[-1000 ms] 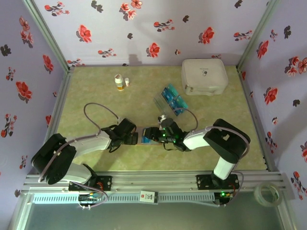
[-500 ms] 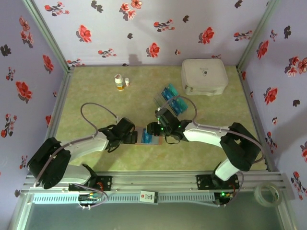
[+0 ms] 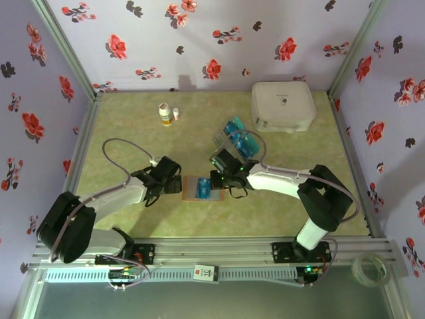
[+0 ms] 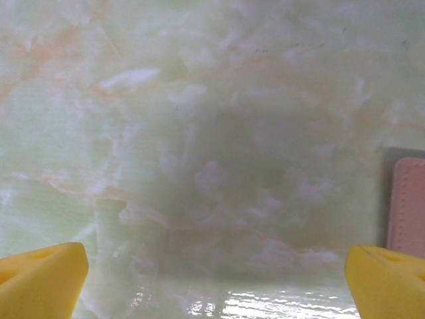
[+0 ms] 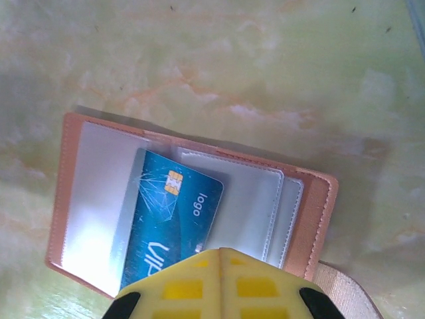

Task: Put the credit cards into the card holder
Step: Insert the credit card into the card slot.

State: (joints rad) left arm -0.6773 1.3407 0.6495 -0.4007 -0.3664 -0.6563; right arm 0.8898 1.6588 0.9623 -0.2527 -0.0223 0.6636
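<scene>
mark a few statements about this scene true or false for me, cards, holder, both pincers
1. The card holder lies open. True.
2. The left pincer is shut. False: its fingers stand wide apart.
3. A credit card rests among the holder's clear sleeves. True.
4. The clear tray holds nothing. False: blue cards lie in it.
5. The right pincer is wide open. False: its fingers are pressed together.
</scene>
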